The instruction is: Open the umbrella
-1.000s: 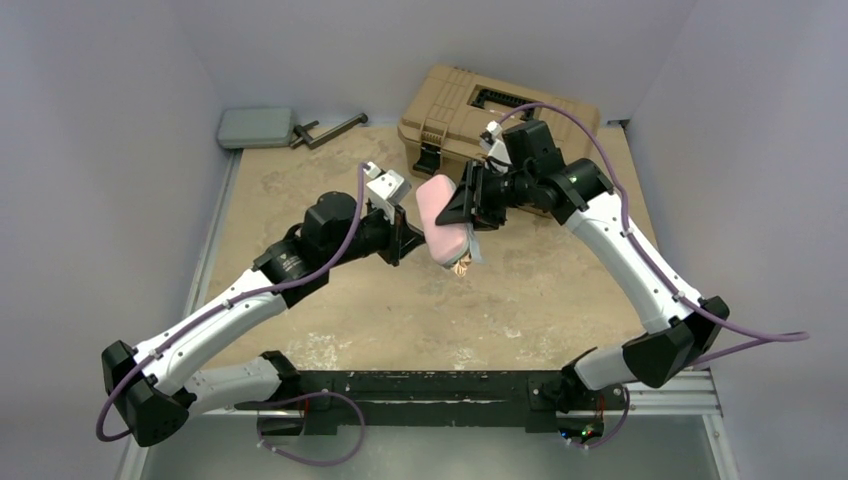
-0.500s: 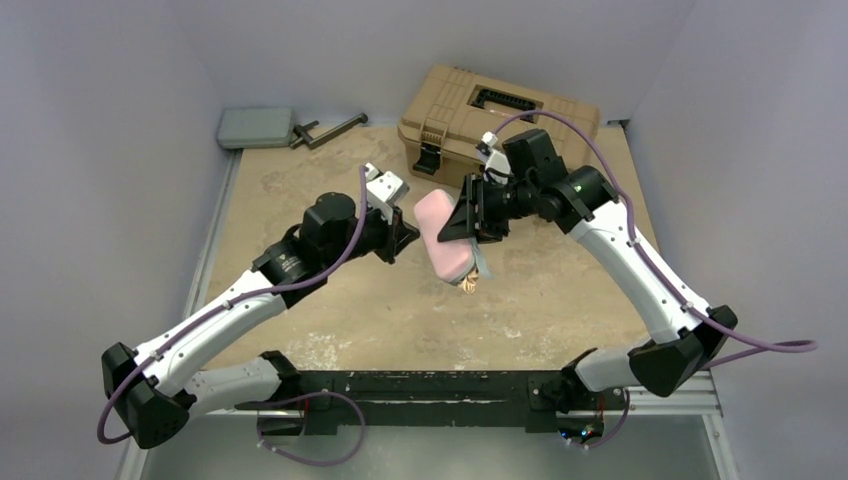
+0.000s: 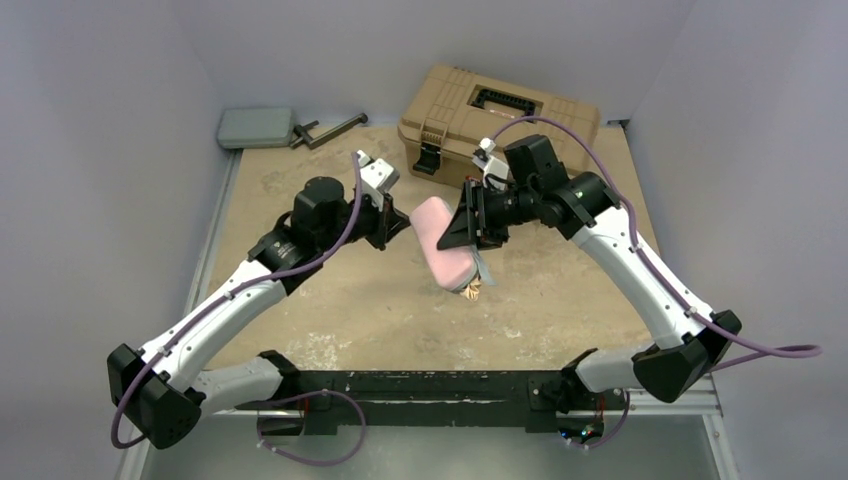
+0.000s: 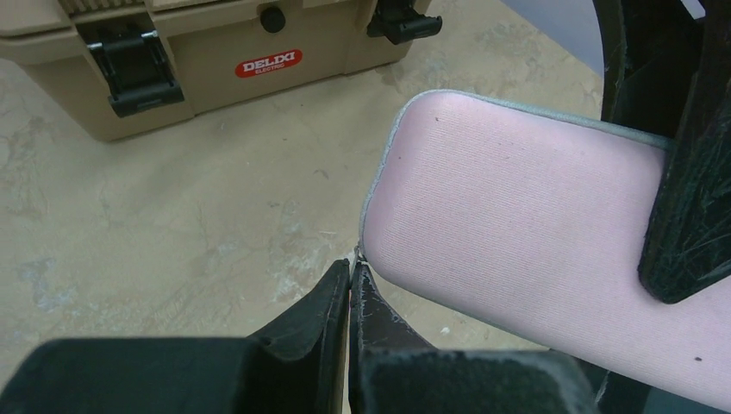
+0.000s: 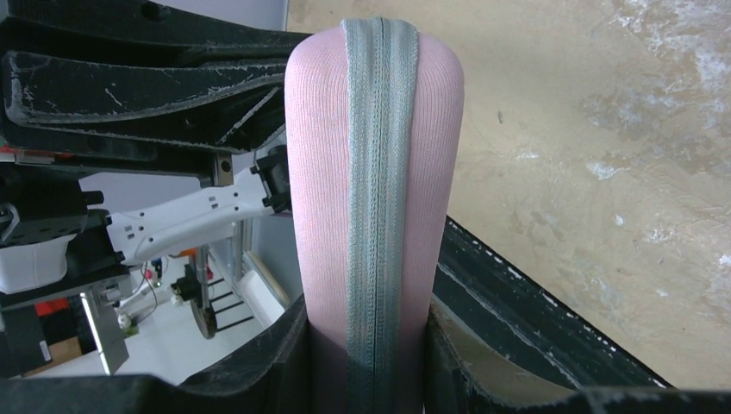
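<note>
Top external view: the umbrella [image 3: 471, 291] shows only as a tan tip at the near, lower end of the pink pouch [image 3: 438, 232], which is held in mid-air with its long axis slanting away leftward. It is probably light, soft fabric over stiff ribs, so take that exposed end. The right gripper [image 3: 463, 226] clamps the pouch; the left gripper [image 4: 351, 274] is pressed closed at its grey edge.

The pouch [image 3: 443, 245] sits between the left gripper [image 3: 398, 222] and right gripper [image 3: 468, 222], toolbox [image 3: 500, 110] behind.
</note>
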Motion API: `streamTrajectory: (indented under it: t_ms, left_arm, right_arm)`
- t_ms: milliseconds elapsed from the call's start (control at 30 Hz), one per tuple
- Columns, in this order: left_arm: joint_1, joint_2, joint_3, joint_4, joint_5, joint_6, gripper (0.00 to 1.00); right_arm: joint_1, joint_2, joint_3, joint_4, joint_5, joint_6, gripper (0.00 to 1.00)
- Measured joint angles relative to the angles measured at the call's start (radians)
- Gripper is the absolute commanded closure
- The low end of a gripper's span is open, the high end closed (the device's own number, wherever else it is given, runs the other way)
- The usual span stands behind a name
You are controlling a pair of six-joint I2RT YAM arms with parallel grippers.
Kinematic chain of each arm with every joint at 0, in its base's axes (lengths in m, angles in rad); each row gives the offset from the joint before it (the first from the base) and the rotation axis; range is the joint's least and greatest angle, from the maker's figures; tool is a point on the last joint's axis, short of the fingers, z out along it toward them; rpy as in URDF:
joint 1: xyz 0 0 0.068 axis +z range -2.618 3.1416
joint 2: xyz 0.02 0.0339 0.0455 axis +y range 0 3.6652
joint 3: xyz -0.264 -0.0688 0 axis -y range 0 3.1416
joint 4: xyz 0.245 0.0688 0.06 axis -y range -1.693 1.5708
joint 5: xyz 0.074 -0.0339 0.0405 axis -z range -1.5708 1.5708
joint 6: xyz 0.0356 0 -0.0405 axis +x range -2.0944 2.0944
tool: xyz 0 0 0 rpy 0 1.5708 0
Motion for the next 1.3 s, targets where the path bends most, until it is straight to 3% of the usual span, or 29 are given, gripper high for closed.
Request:
streamTrajectory:
  t_ms: [167, 433, 833, 1100, 1300]
  left_arm:
    - [0.011, 0.021, 0.044, -0.042, 0.048, 0.114, 1.0]
    - [0.016, 0.049, 0.132, -0.201, 0.128, 0.425, 1.0]
    - [0.018, 0.047, 0.165, -0.372, 0.198, 0.703, 1.0]
    - [0.023, 0.015, 0.204, -0.511, 0.183, 0.822, 1.0]
    - [-0.072, -0.051, 0.204, -0.573, 0.086, 0.967, 1.0]
  right_arm:
    - [0.0, -0.004, -0.006, 0.001, -0.019, -0.005, 1.0]
    - [0.027, 0.002, -0.019, -0.013, -0.048, -0.064, 1.0]
    - [0.185, 0.12, -0.005, -0.05, -0.032, -0.133, 1.0]
    - [0.252, 0.213, 0.063, -0.07, -0.031, -0.169, 1.0]
    - [0.266, 0.22, 0.065, -0.08, -0.094, -0.194, 1.0]
